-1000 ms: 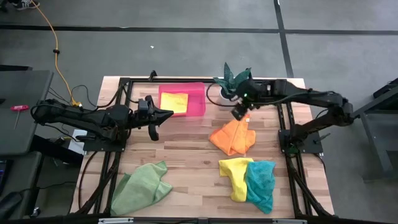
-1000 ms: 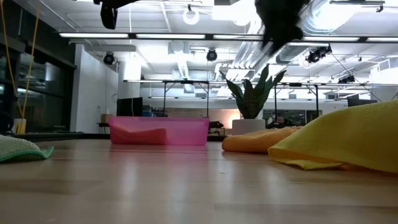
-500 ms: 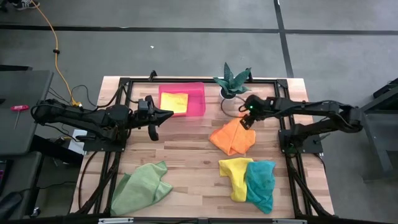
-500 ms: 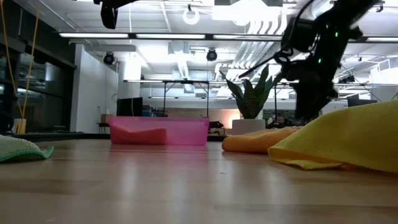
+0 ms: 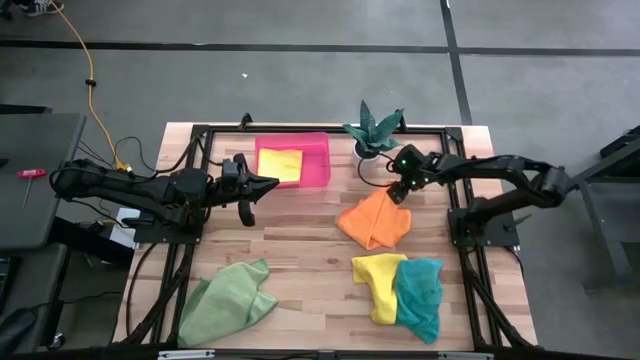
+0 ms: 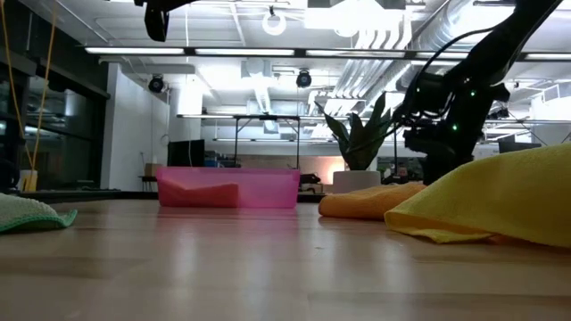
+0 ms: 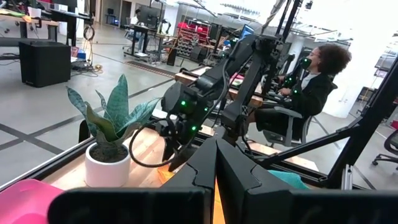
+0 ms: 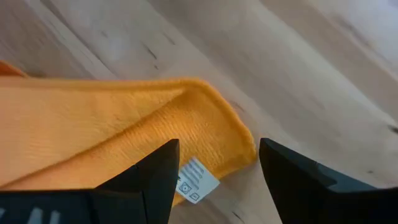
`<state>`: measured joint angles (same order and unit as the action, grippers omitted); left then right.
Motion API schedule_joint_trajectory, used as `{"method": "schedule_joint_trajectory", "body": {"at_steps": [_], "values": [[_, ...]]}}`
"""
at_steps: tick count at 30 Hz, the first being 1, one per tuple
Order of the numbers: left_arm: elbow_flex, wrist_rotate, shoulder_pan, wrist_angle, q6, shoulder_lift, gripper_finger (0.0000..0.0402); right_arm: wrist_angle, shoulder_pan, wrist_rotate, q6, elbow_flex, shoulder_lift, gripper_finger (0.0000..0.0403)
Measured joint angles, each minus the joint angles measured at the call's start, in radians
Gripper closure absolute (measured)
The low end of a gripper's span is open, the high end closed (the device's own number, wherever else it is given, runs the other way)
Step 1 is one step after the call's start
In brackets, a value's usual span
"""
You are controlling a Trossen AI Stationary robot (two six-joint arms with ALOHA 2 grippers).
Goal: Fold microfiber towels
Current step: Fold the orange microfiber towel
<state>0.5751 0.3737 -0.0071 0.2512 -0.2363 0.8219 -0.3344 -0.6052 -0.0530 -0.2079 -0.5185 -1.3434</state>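
An orange towel (image 5: 375, 220) lies crumpled on the table right of centre. My right gripper (image 8: 217, 149) stands open just over its far corner (image 8: 214, 118), one finger on each side of the corner and its white label (image 8: 194, 180). It also shows in the high view (image 5: 398, 193) and the low view (image 6: 437, 165). A yellow towel (image 5: 378, 280) and a teal towel (image 5: 420, 295) lie overlapping at the near right. A light green towel (image 5: 228, 300) lies at the near left. My left gripper (image 5: 262, 185) hovers shut and level beside the pink tray (image 5: 322, 165).
The pink tray holds a folded yellow towel (image 5: 281, 163). A potted plant (image 5: 372, 130) stands at the far edge, just beyond my right gripper. Bare wood lies at the table's middle (image 5: 300, 240). Beyond the table a person (image 7: 314, 87) sits.
My right gripper has come down from high above the plant to the orange towel's far corner, shifting a little toward the table's right edge and staying open. The towels have not moved.
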Motion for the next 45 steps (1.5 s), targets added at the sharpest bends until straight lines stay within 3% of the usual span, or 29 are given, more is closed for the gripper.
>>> {"method": "schedule_joint_trajectory", "body": {"at_steps": [3, 6, 13, 21, 27, 35, 40, 45], "values": [[0.000, 0.000, 0.000, 0.000, -0.028, 0.000, 0.0401, 0.010, 0.000, 0.006, 0.007, -0.002, -0.023, 0.0200], [0.000, 0.000, 0.000, 0.000, -0.048, 0.000, 0.0401, 0.015, 0.000, 0.012, 0.006, -0.002, -0.024, 0.0236], [0.000, 0.000, 0.000, 0.000, -0.048, 0.000, 0.0401, 0.030, 0.011, -0.051, 0.005, -0.024, 0.025, 0.0390], [0.000, 0.000, 0.000, 0.000, -0.049, 0.000, 0.0401, 0.028, 0.212, -0.070, -0.103, -0.140, 0.195, 0.0398], [0.001, 0.054, 0.000, -0.001, -0.110, 0.040, 0.0387, 0.026, 0.434, -0.046, -0.205, -0.242, 0.204, 0.0401], [0.001, -0.057, 0.000, 0.049, -0.183, 0.293, 0.0278, 0.024, 0.615, 0.034, -0.272, -0.410, 0.146, 0.0402], [0.001, -0.141, 0.000, 0.249, -0.183, 0.480, 0.0210, -0.001, 0.661, 0.008, -0.252, -0.551, 0.127, 0.0402], [0.028, -0.169, 0.000, 0.388, -0.168, 0.611, 0.0183, -0.074, 0.687, 0.009, -0.252, -0.616, 0.122, 0.0403]]}}
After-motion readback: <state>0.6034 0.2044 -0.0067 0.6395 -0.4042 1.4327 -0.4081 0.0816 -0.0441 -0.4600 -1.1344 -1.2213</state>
